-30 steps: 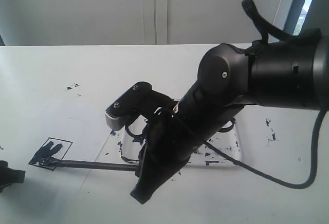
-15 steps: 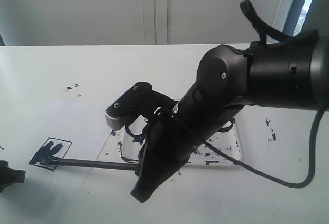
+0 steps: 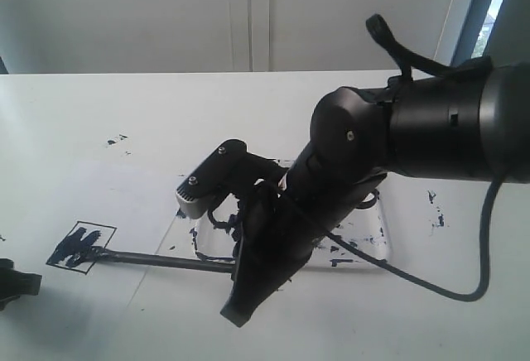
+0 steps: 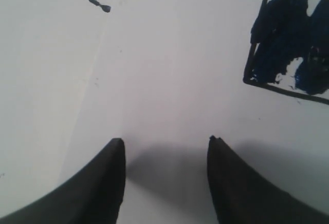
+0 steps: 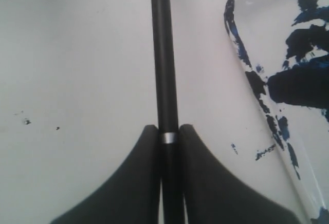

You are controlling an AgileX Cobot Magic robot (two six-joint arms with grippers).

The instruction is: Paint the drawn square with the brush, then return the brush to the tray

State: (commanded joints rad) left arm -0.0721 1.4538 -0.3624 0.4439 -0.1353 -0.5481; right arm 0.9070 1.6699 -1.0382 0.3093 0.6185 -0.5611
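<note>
The drawn square (image 3: 81, 246) lies on white paper at the lower left, smeared inside with dark blue paint. The brush (image 3: 157, 259) lies nearly level, its tip resting on the square's near edge. My right gripper (image 3: 235, 267) is shut on the brush's other end. In the right wrist view the brush (image 5: 163, 54) runs straight out from between the right gripper (image 5: 168, 129) fingers, a silver band at the tips. The tray (image 3: 377, 249) is mostly hidden behind the right arm. My left gripper (image 4: 165, 142) stands open over bare paper, beside the square (image 4: 288, 44).
The paint-blotched tray rim (image 5: 240, 59) runs close beside the brush shaft. Stray paint specks (image 3: 114, 140) dot the table at the back left and near the right (image 3: 436, 212). A black cable (image 3: 431, 282) loops across the table from the right arm. The left gripper (image 3: 12, 282) sits at the bottom-left corner.
The right arm has shifted slightly right and lower, drawing the brush tip back a little across the square. The left gripper has not moved.
</note>
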